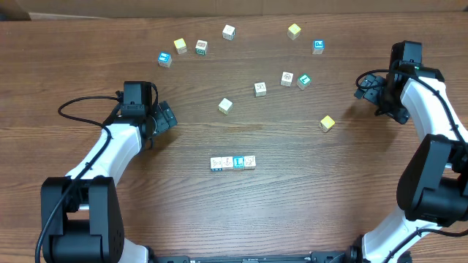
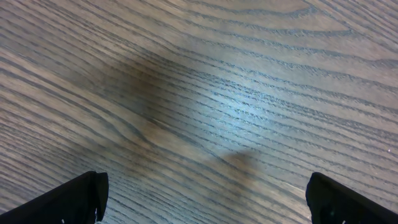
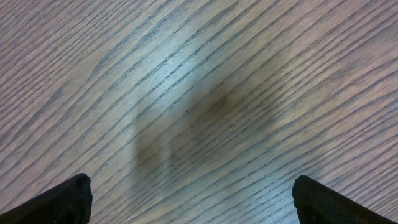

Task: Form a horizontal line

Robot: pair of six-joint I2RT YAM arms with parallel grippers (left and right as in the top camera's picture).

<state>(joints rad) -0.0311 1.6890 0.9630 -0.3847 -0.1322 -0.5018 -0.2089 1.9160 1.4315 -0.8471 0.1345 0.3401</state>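
The horizontal line of several touching letter cubes lies on the wooden table just below centre in the overhead view. My left gripper sits up and to the left of the row, well apart from it, open and empty. In the left wrist view the left gripper has its dark fingertips spread wide over bare wood. My right gripper hovers at the far right, open with nothing in it. The right wrist view shows the right gripper over wood grain only.
Loose cubes are scattered across the far half of the table: a yellow cube right of centre, a pale one above the row, a yellow one and a blue-faced one at the back, and others at the back left.
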